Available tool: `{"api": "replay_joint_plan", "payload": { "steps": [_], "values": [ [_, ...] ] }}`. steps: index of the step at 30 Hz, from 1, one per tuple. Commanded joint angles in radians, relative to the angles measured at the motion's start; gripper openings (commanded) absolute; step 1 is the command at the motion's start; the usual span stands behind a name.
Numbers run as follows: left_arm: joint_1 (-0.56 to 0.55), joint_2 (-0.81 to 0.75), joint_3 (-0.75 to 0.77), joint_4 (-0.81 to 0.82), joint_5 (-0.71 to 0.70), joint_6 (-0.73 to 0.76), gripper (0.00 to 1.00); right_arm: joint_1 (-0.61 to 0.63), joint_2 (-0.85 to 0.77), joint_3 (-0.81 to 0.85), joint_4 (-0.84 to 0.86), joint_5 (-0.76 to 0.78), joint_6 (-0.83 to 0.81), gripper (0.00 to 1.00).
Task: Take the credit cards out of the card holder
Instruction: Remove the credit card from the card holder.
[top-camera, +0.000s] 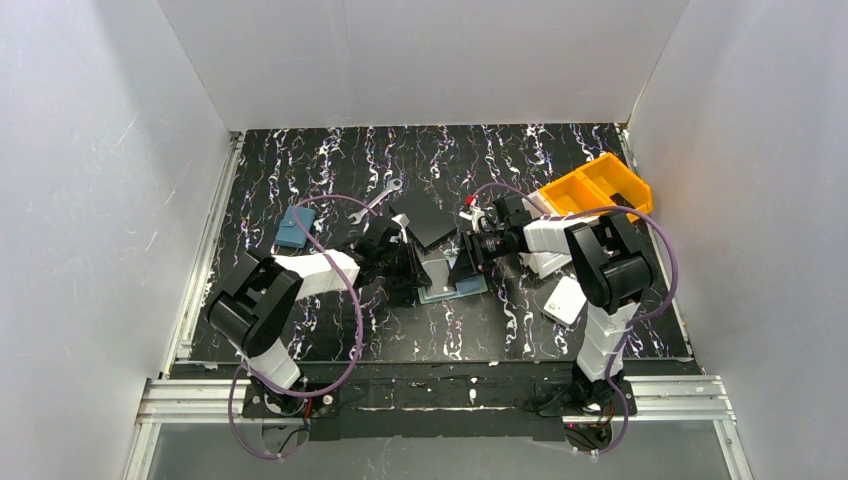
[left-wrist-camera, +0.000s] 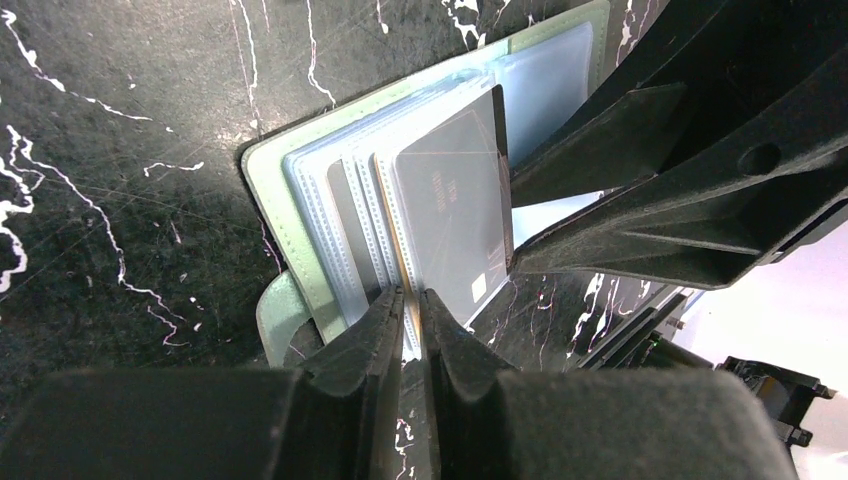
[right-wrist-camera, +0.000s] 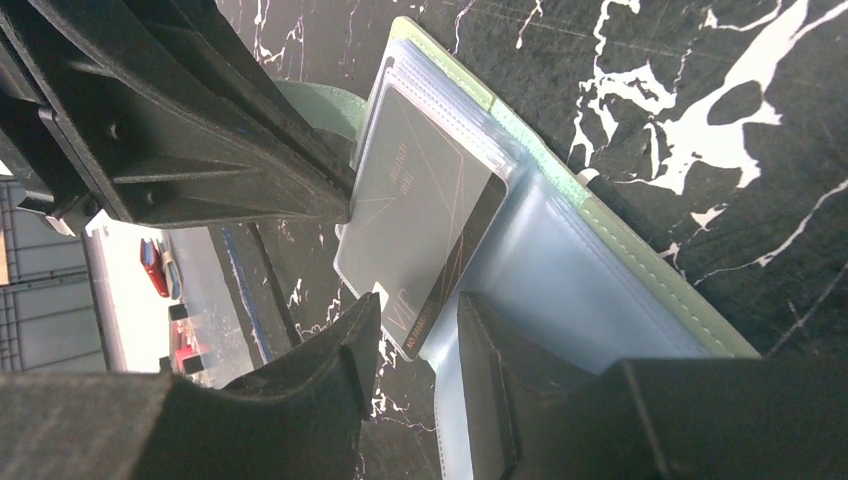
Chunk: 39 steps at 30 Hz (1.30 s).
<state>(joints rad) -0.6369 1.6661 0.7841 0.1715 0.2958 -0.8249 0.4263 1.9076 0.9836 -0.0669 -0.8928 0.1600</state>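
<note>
From above, the card holder (top-camera: 455, 289) lies open mid-bench (top-camera: 500, 335), between both arms. On the left wrist view, the left gripper (left-wrist-camera: 412, 300) is nipped onto a floppy clear sleeve (left-wrist-camera: 388, 240). On the right wrist view, the right gripper (right-wrist-camera: 420, 322) is spread astride the dark card (right-wrist-camera: 420, 220). That card looks stiff and slick, and I'd grab its jutting corner.

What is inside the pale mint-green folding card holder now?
Clear plastic sleeves fan out inside the card holder. A dark grey card sits in the front sleeve, one end sticking out. A second card's edge shows behind it. Deeper sleeves are covered; their contents cannot be seen.
</note>
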Motion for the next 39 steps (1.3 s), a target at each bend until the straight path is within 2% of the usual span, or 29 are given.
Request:
{"api": "replay_joint_plan", "payload": {
  "steps": [1, 5, 6, 8, 9, 21, 24, 29, 32, 39],
  "values": [
    [-0.001, 0.044, 0.007, -0.024, -0.014, 0.026, 0.1, -0.001, 0.033, -0.005, 0.029, 0.048, 0.025, 0.44],
    [-0.001, 0.057, 0.007, -0.03, -0.012, 0.034, 0.08, -0.003, 0.046, -0.011, 0.053, 0.035, 0.053, 0.42],
    [-0.001, 0.063, 0.007, -0.034, -0.011, 0.035, 0.07, -0.004, 0.053, -0.011, 0.057, 0.027, 0.062, 0.37],
    [0.002, 0.06, -0.002, -0.053, -0.041, 0.037, 0.05, -0.022, 0.053, -0.017, 0.058, 0.007, 0.078, 0.06],
    [0.008, 0.062, -0.004, -0.059, -0.045, 0.037, 0.05, -0.033, 0.049, -0.021, 0.079, -0.005, 0.082, 0.01],
    [0.081, 0.019, -0.033, -0.1, -0.032, 0.087, 0.03, -0.106, 0.006, -0.049, 0.114, -0.038, 0.086, 0.01],
    [0.082, -0.028, -0.038, -0.071, 0.014, 0.101, 0.06, -0.106, -0.001, -0.051, 0.119, -0.053, 0.082, 0.01],
    [0.082, -0.138, -0.076, -0.005, 0.083, 0.092, 0.2, -0.106, -0.032, -0.08, 0.233, -0.164, 0.14, 0.01],
    [0.082, -0.187, -0.091, 0.016, 0.106, 0.07, 0.22, -0.106, -0.055, -0.116, 0.347, -0.217, 0.22, 0.01],
    [0.08, -0.174, -0.121, 0.164, 0.207, -0.022, 0.27, -0.106, -0.05, -0.124, 0.397, -0.252, 0.26, 0.01]
  ]
}}
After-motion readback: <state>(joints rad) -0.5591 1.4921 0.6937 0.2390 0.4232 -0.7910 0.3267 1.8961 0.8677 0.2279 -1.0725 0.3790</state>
